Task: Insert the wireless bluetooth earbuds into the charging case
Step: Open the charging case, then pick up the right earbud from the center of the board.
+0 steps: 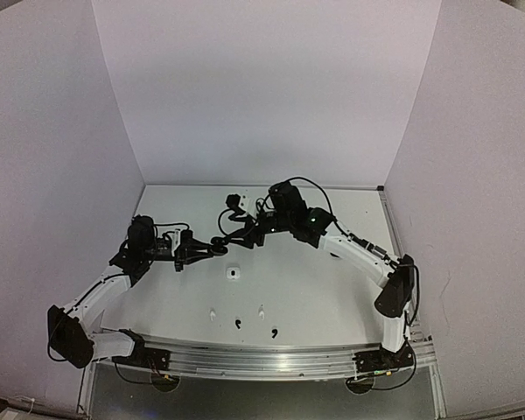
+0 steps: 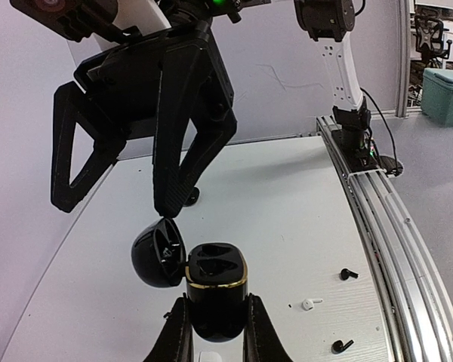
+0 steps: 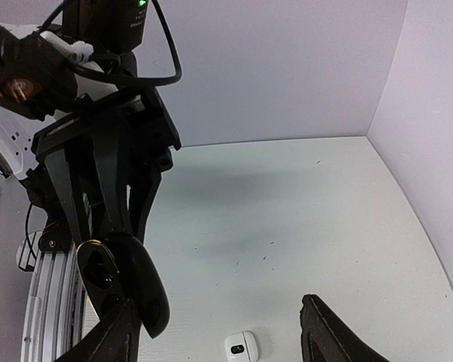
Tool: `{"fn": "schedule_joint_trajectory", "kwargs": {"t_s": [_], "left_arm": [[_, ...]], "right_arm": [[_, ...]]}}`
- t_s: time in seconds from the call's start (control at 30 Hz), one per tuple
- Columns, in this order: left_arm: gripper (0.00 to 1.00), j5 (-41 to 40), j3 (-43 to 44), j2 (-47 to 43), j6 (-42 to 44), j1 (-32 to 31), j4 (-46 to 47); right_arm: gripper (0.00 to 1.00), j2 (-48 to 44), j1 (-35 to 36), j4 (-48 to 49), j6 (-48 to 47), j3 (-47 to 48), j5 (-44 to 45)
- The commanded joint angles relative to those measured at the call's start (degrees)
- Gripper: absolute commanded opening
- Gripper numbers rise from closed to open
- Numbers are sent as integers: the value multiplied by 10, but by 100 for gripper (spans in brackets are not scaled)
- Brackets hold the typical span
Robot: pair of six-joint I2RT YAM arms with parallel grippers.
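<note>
A black charging case (image 2: 216, 283) with a gold rim sits upright between the fingers of my left gripper (image 2: 215, 332), which is shut on it above the table. Its round lid (image 2: 158, 253) hangs open to the left, and both sockets look empty. My right gripper (image 2: 117, 204) is open just above, with one fingertip (image 2: 168, 205) at the lid's upper edge. In the right wrist view the lid (image 3: 140, 290) lies against the left finger (image 3: 109, 335). Loose earbuds lie near the front edge: a black one (image 2: 349, 274), a white one (image 2: 311, 304) and another black one (image 2: 340, 346).
A small white case (image 1: 234, 275) lies on the table below both grippers, seen too as the white case (image 3: 241, 347). Several earbuds (image 1: 237, 324) are strung along the front. The metal rail (image 2: 377, 226) runs along the near edge.
</note>
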Motion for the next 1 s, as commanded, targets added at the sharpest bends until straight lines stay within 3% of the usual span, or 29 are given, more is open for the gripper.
{"fn": "schedule_joint_trajectory", "kwargs": {"t_s": [0.0, 0.37, 0.7, 0.97], "left_arm": [[0, 11, 3, -12, -44, -4, 60], [0, 3, -23, -10, -146, -4, 147], [0, -80, -83, -12, -319, -4, 242], [0, -95, -103, -17, -356, -4, 279]], "right_arm": [[66, 18, -4, 18, 15, 24, -2], [65, 40, -3, 17, 31, 37, 10], [68, 18, -4, 18, 52, 37, -21], [69, 14, -4, 18, 69, 43, -31]]}}
